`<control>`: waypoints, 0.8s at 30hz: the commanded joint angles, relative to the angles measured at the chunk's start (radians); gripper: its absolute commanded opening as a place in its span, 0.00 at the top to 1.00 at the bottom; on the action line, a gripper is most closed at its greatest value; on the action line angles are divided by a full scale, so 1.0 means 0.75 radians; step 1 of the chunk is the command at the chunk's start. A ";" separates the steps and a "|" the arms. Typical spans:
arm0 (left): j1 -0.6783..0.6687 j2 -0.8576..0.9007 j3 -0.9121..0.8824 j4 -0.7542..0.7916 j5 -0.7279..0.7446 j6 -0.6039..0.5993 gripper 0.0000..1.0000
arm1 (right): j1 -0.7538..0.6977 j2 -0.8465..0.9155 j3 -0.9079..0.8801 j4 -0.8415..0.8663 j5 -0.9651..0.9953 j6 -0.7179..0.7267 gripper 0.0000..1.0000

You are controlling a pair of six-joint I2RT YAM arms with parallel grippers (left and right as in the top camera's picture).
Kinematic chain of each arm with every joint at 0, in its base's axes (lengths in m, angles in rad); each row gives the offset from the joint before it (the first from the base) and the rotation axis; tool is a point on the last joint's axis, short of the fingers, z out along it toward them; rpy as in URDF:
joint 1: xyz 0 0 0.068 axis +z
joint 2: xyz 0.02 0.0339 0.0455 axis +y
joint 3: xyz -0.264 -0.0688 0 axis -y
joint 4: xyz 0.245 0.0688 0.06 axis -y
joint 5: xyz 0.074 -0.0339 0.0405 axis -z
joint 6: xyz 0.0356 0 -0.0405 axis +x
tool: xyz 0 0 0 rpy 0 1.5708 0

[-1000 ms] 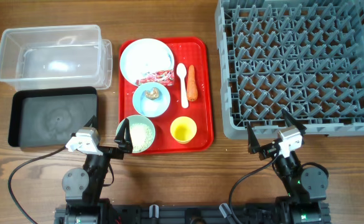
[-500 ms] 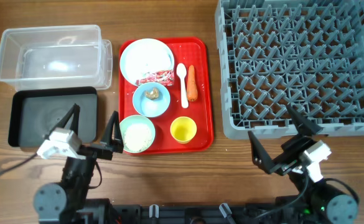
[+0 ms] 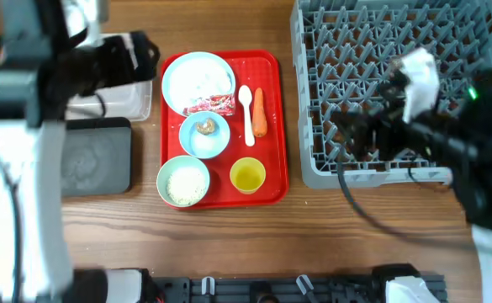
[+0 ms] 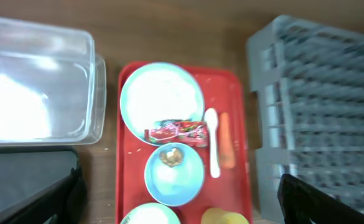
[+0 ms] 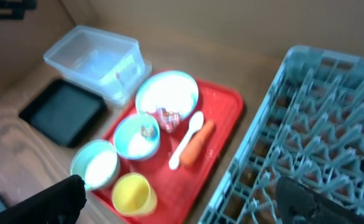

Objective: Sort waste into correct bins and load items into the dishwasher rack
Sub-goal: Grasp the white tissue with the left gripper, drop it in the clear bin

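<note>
One tray (image 3: 276, 126) holds one plate (image 3: 169, 81), two bowls (image 3: 214, 146) (image 3: 161, 175), one cup (image 3: 248, 176), spoon (image 3: 247, 114), carrot (image 3: 260, 114) and wrapper (image 3: 212, 104), print unreadable; left gripper (image 4: 180, 200) and right gripper (image 5: 180, 200) gape apart.

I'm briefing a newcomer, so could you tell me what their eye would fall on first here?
The red tray at centre, crowded with a plate, blue bowl, green bowl, yellow cup, spoon and carrot. The big grey rack sits to its right. In the overhead view the left arm and right arm loom blurred at the sides.

overhead: straight down | wrists: high, apparently angled down | shared: red tray (image 3: 272, 151)
</note>
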State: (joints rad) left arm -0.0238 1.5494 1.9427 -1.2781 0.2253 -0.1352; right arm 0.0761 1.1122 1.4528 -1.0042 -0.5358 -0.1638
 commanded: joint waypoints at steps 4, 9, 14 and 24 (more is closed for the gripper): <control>-0.037 0.579 0.020 0.190 0.145 0.031 0.00 | 0.003 0.391 0.032 -0.119 -0.042 -0.081 0.00; -0.174 0.861 0.020 0.355 -0.082 -0.223 0.03 | 0.003 0.635 0.031 -0.220 -0.045 -0.024 0.04; -0.281 0.965 0.018 0.359 -0.277 -0.436 0.00 | 0.003 0.669 0.030 -0.244 -0.044 -0.026 0.04; -0.315 1.100 0.018 0.399 -0.318 -0.568 0.01 | 0.003 0.669 0.030 -0.259 -0.025 -0.024 0.04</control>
State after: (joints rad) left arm -0.2459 2.3569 1.9480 -0.9920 -0.0006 -0.5407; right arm 0.0761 1.6047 1.4651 -1.1973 -0.5491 -0.1844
